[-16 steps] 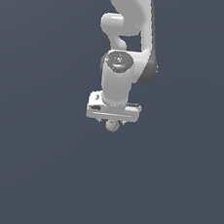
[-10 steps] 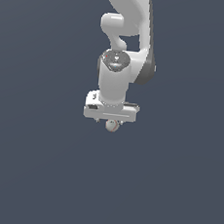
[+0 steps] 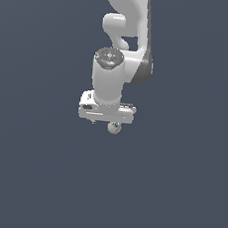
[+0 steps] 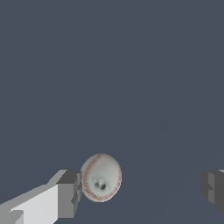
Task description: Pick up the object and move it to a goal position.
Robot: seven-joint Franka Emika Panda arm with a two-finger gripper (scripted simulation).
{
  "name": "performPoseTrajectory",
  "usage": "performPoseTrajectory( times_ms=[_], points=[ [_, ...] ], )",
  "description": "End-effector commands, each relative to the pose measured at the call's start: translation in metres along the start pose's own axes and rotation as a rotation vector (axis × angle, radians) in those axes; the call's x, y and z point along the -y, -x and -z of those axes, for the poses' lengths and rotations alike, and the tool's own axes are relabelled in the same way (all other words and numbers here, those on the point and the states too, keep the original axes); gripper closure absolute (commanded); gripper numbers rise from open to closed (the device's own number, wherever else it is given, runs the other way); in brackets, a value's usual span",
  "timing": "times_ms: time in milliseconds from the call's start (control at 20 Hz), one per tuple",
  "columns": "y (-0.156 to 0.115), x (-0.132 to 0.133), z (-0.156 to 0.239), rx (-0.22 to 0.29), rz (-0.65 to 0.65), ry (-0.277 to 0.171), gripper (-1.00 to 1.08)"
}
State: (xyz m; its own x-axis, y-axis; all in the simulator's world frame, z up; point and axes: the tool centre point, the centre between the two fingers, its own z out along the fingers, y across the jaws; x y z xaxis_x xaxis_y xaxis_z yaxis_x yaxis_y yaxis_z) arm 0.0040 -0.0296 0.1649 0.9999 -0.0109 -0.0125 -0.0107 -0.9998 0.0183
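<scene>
Grey void; wide end effector [image 4: 141, 189] beside ball [image 4: 101, 177]

You are looking at a bare simulated scene, not a real room: a flat, uniform slate-grey backdrop [image 3: 24, 176] fills every corner of the frame, with no walls, furniture or floor edge. The smooth, glossy white robot arm [image 3: 124, 42] at upper centre has a rendered, textureless look.

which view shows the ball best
The wrist view: the ball appears large, red seams clear, sitting beside one finger with a wide gap to the other. In the exterior view the ball is a tiny blob under the gripper, partly hidden.
</scene>
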Motion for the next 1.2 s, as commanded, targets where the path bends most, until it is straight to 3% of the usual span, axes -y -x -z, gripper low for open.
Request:
performPoseTrajectory(
  times_ms=[0,550,1150],
  points=[
    [0.000,0.000,0.000,0.000,0.004,0.000,-0.92],
    [0.010,0.006,-0.014,-0.002,0.133,-0.001,-0.92],
    [0.039,0.023,-0.044,-0.009,0.458,-0.007,-0.92]
  ],
)
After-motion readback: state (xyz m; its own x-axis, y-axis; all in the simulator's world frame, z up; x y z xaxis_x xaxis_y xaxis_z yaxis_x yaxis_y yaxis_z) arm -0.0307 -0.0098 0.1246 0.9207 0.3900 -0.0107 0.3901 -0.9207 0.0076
